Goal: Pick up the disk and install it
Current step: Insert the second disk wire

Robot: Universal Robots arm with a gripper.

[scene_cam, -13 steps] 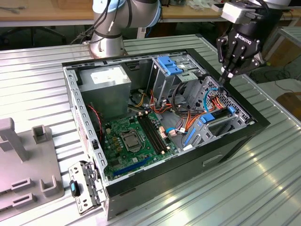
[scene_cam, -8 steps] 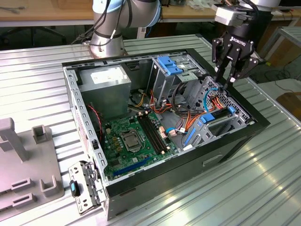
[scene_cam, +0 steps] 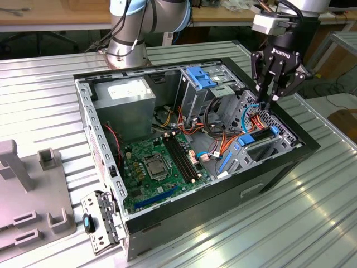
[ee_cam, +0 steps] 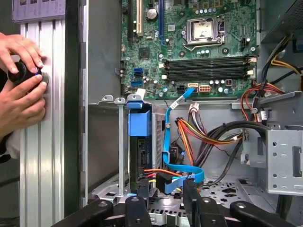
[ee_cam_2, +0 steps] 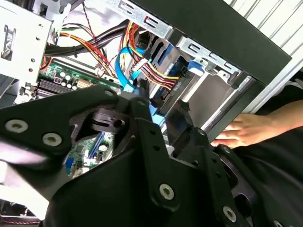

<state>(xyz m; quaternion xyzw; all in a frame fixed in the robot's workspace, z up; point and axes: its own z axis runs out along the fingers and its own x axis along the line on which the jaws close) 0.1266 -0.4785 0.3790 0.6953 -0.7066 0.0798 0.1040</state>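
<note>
We see the whole open computer case point(scene_cam: 195, 151) from high up and far off. Both wrist views look close down inside it, sharing the wires.

Even, bright light falls from overhead. The ribbed metal desk point(scene_cam: 312, 223) throws pale glare streaks just beside the computer case point(scene_cam: 268, 184), whose inside lies in softer shadow. In the second wrist view the end effector point(ee_cam_2: 161, 113) is dark and fairly sharp, with a white blown-out patch beside it.
</note>
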